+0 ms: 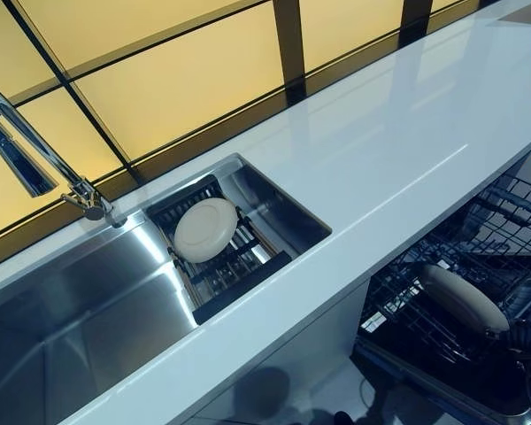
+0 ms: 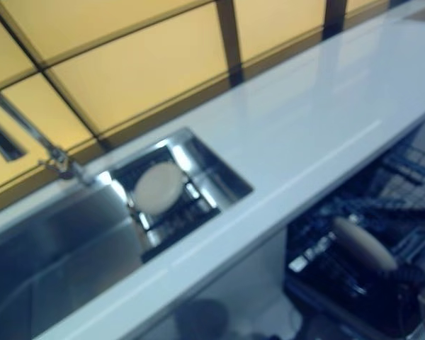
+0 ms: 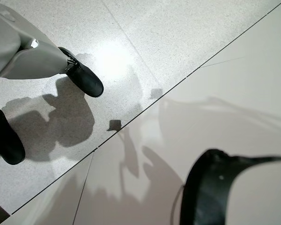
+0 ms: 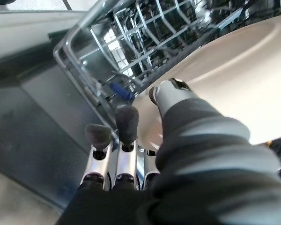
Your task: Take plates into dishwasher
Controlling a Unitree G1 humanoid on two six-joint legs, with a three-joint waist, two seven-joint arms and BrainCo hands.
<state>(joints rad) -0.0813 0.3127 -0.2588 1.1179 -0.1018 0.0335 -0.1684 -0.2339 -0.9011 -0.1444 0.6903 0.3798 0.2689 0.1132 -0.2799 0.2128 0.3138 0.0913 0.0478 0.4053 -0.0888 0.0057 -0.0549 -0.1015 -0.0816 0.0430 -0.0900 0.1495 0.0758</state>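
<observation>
A cream plate [image 1: 205,228] lies on a dark drying rack [image 1: 248,270] at the right end of the steel sink [image 1: 88,305]. A second cream plate [image 1: 465,299] stands tilted in the wire basket [image 1: 398,305] of the open dishwasher, below the counter at the lower right. My right hand [image 4: 201,140] is at this plate [image 4: 234,79]. Its thumb [image 4: 171,93] lies on the plate's face and its fingers [image 4: 126,119] reach past the rim beside the basket's wires. Of my left hand [image 3: 206,192] only a dark piece of its cover shows, hanging low by a white cabinet front.
A long white counter [image 1: 407,150] runs from the sink to the far right, above the dishwasher. A chrome faucet [image 1: 35,150] rises at the sink's back left. Yellow panels with dark frames [image 1: 186,80] line the back. A small blue part [image 4: 122,91] sits among the basket wires.
</observation>
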